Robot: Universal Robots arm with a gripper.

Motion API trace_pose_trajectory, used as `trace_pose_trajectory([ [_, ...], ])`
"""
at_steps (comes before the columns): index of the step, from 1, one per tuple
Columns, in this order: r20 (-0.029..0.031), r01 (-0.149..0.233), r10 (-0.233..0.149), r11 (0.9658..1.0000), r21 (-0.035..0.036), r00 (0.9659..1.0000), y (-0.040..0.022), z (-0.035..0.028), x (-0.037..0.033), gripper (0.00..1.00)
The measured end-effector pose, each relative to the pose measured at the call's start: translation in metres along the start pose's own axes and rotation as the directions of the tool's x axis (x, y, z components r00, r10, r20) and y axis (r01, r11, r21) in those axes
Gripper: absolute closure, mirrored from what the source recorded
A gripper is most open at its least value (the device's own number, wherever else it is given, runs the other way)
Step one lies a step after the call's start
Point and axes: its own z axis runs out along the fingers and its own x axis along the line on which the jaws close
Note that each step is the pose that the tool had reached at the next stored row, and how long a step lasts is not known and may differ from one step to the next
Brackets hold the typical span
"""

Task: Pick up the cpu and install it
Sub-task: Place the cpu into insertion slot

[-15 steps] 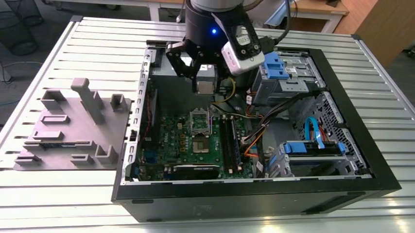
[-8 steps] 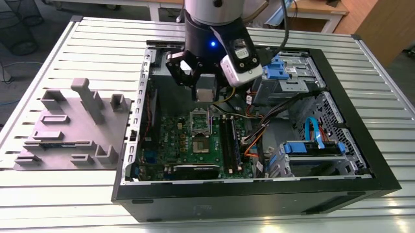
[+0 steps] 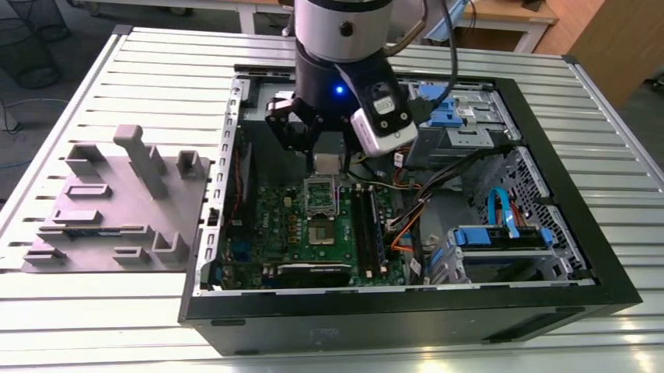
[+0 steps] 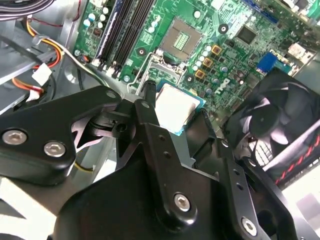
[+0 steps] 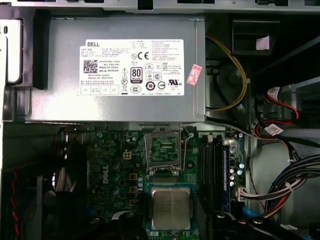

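My gripper (image 3: pixel 328 155) hangs inside the open computer case (image 3: pixel 539 140), shut on the cpu (image 3: pixel 329 162). The cpu is a small square chip with a silvery top and a pale rim, held flat between the black fingers (image 4: pixel 146 107) in both wrist views. It hovers a little above the green motherboard (image 3: pixel 295 233). The empty cpu socket (image 5: pixel 163 149), with its metal frame (image 5: pixel 148 150) flipped open, lies on the board just beside the held cpu (image 5: pixel 171 208). In the second wrist view the bare socket (image 4: pixel 181 37) sits beyond the cpu (image 4: pixel 175 107).
A grey moulded tray (image 3: pixel 114 202) rests on the slatted table at the exterior view's left. Inside the case are the power supply (image 5: pixel 115 70), memory slots (image 4: pixel 120 35), a black fan (image 4: pixel 280 125), cable bundles (image 3: pixel 415 202) and a blue drive bracket (image 3: pixel 498 237).
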Motion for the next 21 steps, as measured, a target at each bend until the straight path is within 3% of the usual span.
trace_pose_trajectory([
  [21, 0.0, 0.0, 0.0, 1.0, -0.0001, 1.0, -0.0157, 0.0376, 0.0009, 0.52],
])
